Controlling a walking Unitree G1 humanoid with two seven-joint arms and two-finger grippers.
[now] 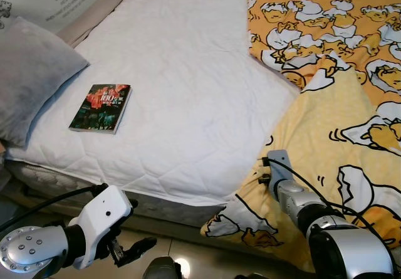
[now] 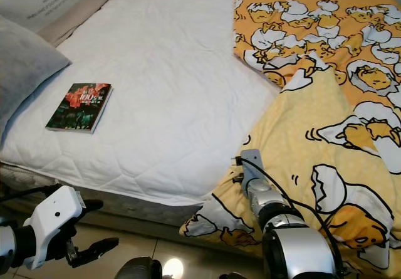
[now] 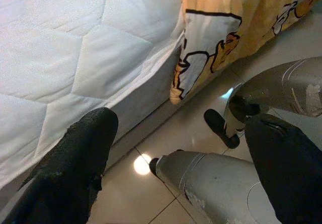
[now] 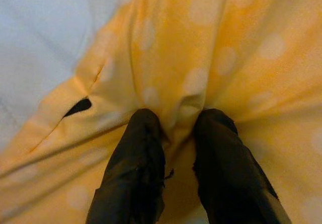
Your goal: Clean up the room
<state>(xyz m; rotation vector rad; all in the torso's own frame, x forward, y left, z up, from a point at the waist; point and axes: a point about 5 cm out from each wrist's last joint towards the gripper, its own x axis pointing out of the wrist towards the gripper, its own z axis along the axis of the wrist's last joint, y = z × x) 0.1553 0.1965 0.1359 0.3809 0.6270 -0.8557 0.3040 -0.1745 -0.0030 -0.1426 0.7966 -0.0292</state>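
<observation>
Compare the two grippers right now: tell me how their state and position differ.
The right gripper is shut on a fold of the yellow duvet at the bed's edge; the left gripper is open and holds nothing. The right one presses into fabric on the bed, while the left one is held higher, in front of the bed, over the tiled floor. Both have two black fingers.

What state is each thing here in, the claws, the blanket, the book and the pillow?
Right claw: shut on a fold of the blanket.
Left claw: open, holding nothing, high over the floor by the bed.
Blanket: rumpled, hanging off the bed edge.
Book: closed, lying flat on the bed.
Pillow: lying on the bed.
</observation>
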